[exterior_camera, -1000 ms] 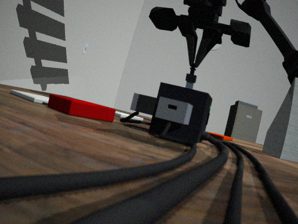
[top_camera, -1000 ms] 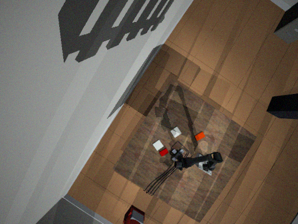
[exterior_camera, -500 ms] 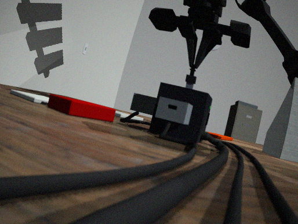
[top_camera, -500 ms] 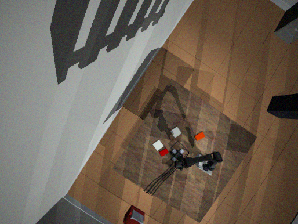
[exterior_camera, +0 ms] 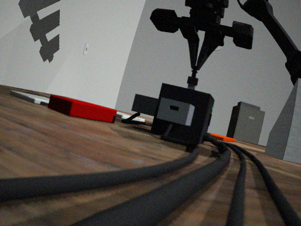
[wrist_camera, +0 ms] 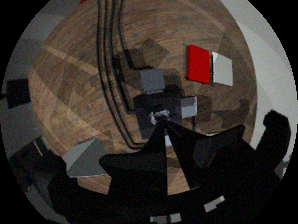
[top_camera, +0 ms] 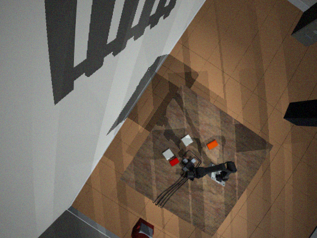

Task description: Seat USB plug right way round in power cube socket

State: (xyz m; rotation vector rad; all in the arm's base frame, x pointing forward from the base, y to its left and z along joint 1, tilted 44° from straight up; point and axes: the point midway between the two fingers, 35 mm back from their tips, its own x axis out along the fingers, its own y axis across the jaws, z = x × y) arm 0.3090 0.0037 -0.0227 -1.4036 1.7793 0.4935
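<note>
My end effector [top_camera: 189, 166] [exterior_camera: 195, 69] [wrist_camera: 164, 124] is nearly closed, its narrow tips pinching the top of the USB plug [exterior_camera: 192, 81]. The plug stands roughly upright over the black power cube [top_camera: 188, 160] [exterior_camera: 202, 106] [wrist_camera: 159, 102], with a strip of its paler metal end showing above the top face, so it isn't fully seated. I can't tell which way round it is, or whether the metal has entered the socket.

Seen from the top, taking the cube as my clock's centre, the red box [top_camera: 174, 161] [exterior_camera: 82, 108] [wrist_camera: 198, 64] lies between 9 and 10 o'clock on the desk [top_camera: 197, 213] [exterior_camera: 88, 155] [wrist_camera: 65, 85]. One white slab [top_camera: 168, 154] [wrist_camera: 222, 69] is just beside it at 10; another white slab [top_camera: 187, 140] sits at 12. The orange block [top_camera: 212, 144] [exterior_camera: 222, 137] lies between 1 and 2. Dark cables [top_camera: 171, 190] [exterior_camera: 175, 190] [wrist_camera: 101, 65] trail towards 7. In my wrist view, grey plug blocks stick out from the cube at 12 [wrist_camera: 152, 80] and 3 o'clock.
</note>
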